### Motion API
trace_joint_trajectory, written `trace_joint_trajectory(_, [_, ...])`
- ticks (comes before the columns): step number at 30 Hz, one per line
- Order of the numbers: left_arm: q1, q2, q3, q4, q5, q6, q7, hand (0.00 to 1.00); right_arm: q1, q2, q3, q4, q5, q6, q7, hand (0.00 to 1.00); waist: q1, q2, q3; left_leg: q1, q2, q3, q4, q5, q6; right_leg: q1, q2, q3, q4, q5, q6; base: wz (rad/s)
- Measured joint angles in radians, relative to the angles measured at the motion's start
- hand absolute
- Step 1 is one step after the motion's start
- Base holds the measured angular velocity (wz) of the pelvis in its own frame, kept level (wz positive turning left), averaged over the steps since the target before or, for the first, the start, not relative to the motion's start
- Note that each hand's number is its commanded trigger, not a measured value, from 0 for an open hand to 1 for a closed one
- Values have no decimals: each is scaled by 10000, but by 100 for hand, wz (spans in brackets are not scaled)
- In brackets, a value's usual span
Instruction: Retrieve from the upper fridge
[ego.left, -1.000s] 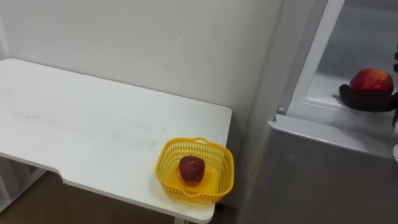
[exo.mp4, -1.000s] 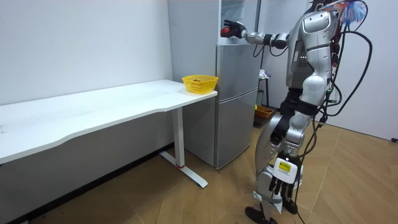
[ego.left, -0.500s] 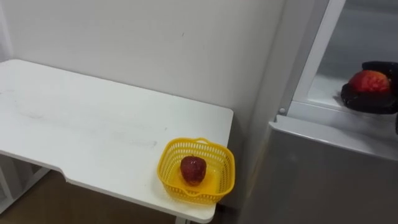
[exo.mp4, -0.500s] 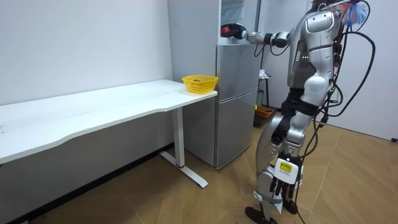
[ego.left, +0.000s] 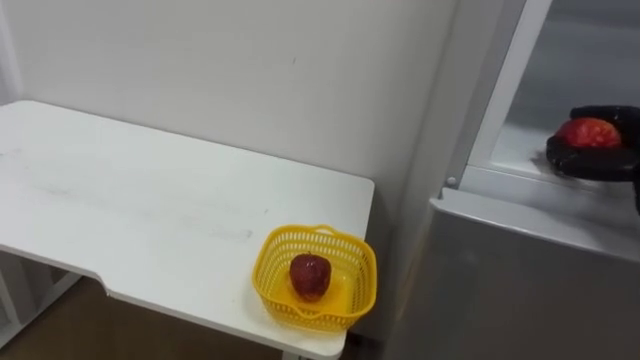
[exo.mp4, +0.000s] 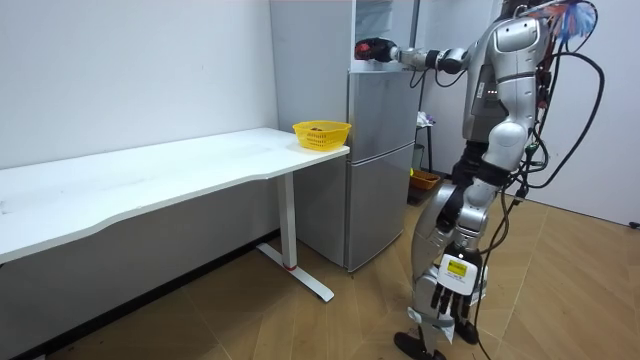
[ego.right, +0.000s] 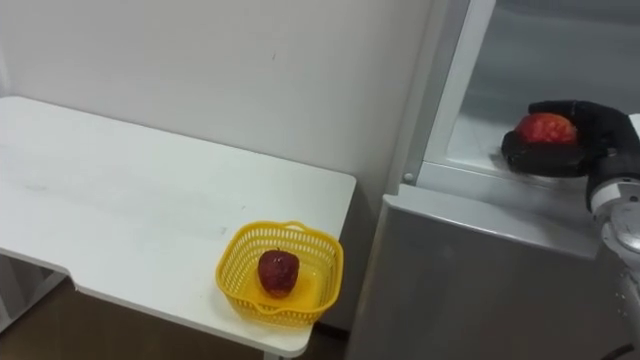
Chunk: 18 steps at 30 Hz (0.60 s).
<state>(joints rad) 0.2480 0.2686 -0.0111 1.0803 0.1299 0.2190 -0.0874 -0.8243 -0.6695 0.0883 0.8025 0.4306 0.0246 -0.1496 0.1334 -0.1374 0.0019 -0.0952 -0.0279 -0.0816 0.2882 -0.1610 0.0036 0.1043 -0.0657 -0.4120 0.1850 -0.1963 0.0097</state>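
White surface (ego.left: 150, 200) sits well left of and below your right robot hand (ego.right: 592, 128) | yellow basket (ego.left: 272, 262) on its corner nearest the fridge (ego.right: 480, 270), dark red fruit (ego.left: 309, 275) inside | red apple (ego.right: 545, 128) in the upper compartment, your right robot hand curled round it | left robot hand (exo.mp4: 447, 298) hangs low, fingers relaxed.

yellow basket (ego.right: 300, 236) | red apple (ego.right: 545, 128) | black right robot hand (ego.right: 592, 128) | white table (ego.right: 120, 190)
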Motion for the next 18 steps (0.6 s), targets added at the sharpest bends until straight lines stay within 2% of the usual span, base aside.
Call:
trace_joint_trajectory(4, [-7, -3, 6, -2, -70, -17, 103, 0, 1, 2, 3, -376, -29, 149, -13, 100, -82, 55, -33, 7, 3, 1, -9, 0, 0, -11, -1, 7, 1, 0, 0, 0])
trace_joint_trajectory(7, [4, -15, 4, -14, -77, -48, 203, 0, 4, 16, 83, -930, -63, 255, -40, 100, -197, 191, -64, 9, -2, 23, -34, 1, 2, -17, -10, 12, 2, 0, 0, 0])
trace_joint_trajectory(9, [-14, -11, 10, -193, -98, -72, 357, 0, 101, 86, 88, -1662, -324, 558, -164, 100, -337, 286, -65, 10, 6, 47, -39, 2, 3, -14, -10, 16, 3, -1, 1, 0])
trace_joint_trajectory(11, [-12, -12, 13, -235, -108, -105, 417, 0, 341, 272, 80, -2413, -592, 651, -306, 100, -471, 312, -66, 45, 13, 73, -38, 11, 7, -11, -14, 65, 4, -2, 2, -2])
trace_joint_trajectory(13, [-21, -51, 13, -237, -77, -206, 510, 0, 840, 370, 46, -3425, -948, 650, -444, 100, -496, 306, -64, 78, 33, 166, -44, 14, 11, -21, -18, 141, 3, -2, 3, -11])
trace_joint_trajectory(18, [-84, -135, 77, -221, -78, -787, 595, 0, 1923, 838, -140, -6060, -1358, 645, -946, 100, -702, 334, -44, 284, 47, 381, -192, 3, 31, 12, -42, 425, 3, -4, 6, -13])
